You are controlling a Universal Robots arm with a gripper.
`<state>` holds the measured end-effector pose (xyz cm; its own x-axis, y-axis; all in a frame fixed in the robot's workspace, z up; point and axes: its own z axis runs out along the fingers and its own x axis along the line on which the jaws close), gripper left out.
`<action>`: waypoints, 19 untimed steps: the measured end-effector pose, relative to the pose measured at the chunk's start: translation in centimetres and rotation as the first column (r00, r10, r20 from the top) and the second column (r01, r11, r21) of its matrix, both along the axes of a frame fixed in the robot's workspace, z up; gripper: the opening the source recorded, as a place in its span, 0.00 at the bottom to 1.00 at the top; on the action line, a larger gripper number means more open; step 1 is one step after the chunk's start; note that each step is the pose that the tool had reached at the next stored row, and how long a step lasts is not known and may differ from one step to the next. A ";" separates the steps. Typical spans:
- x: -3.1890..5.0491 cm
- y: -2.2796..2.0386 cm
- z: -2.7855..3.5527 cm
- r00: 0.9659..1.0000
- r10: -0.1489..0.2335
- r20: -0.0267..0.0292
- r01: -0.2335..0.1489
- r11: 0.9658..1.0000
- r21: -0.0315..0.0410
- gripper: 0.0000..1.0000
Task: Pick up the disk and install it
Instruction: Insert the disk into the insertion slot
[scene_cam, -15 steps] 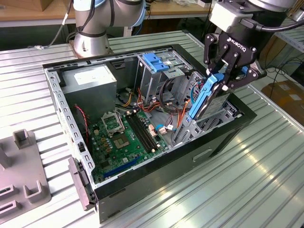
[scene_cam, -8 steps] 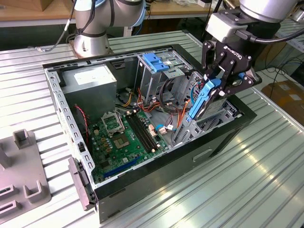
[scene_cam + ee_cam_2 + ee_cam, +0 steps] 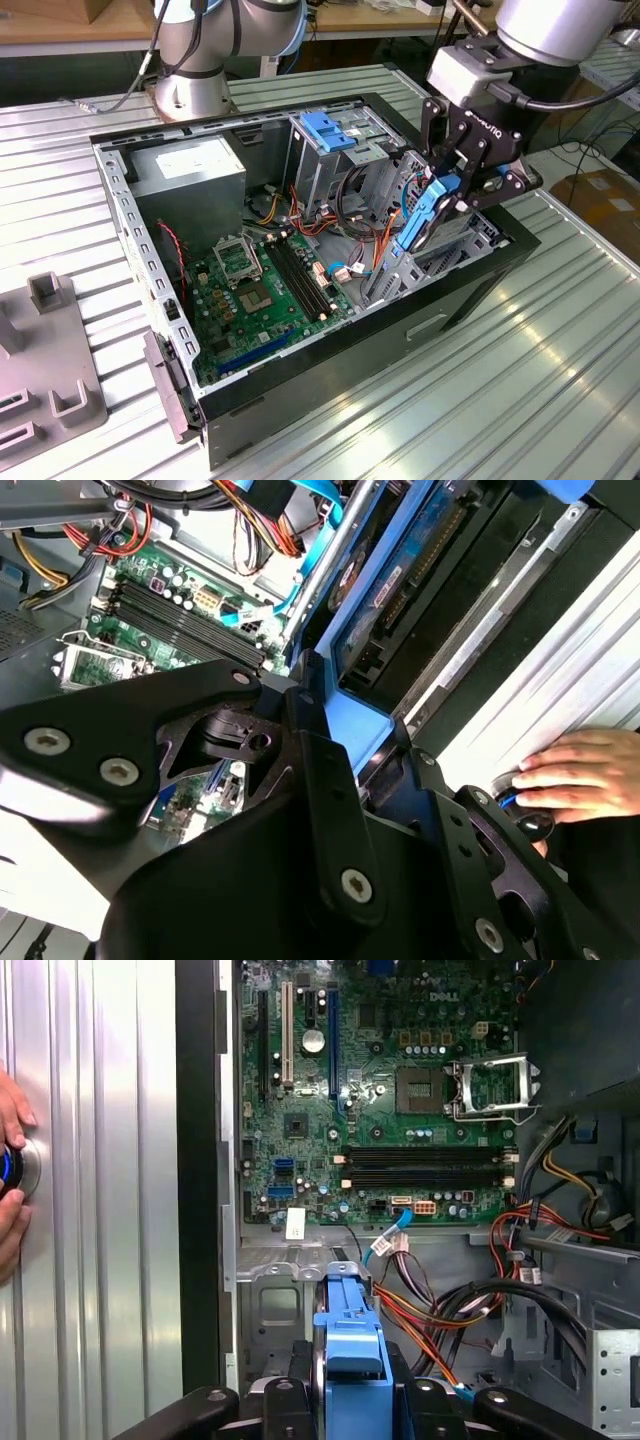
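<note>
so the gripper (image 3: 450,192) is clamped tight on the blue-railed disk (image 3: 418,228), tilted on edge inside the open PC case (image 3: 330,380)

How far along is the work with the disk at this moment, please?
Done: the disk is off the table, and the gripper is shut on its blue rail. In hand: it hangs tilted on edge, with its lower end inside the open computer case. Left: it is not yet seated in place.

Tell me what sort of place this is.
Probably a robotics lab or test workshop. An open computer case with its motherboard bare lies on a ribbed metal table. The gripper grips the disk, and a wooden bench stands behind.
</note>
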<state>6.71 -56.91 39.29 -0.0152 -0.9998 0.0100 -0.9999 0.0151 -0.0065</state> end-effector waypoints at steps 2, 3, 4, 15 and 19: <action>0.01 -0.03 -0.35 1.000 0.000 0.000 0.000 1.000 0.000 0.37; 0.00 -0.04 -0.49 1.000 0.000 0.000 0.000 1.000 0.000 0.37; 0.00 -0.06 -0.69 1.000 0.000 0.000 0.000 1.000 0.000 0.37; 0.01 -0.17 -3.18 1.000 0.000 0.000 0.000 1.000 0.000 0.37; 0.02 -0.17 -3.46 1.000 0.000 0.000 0.000 1.000 -0.001 0.37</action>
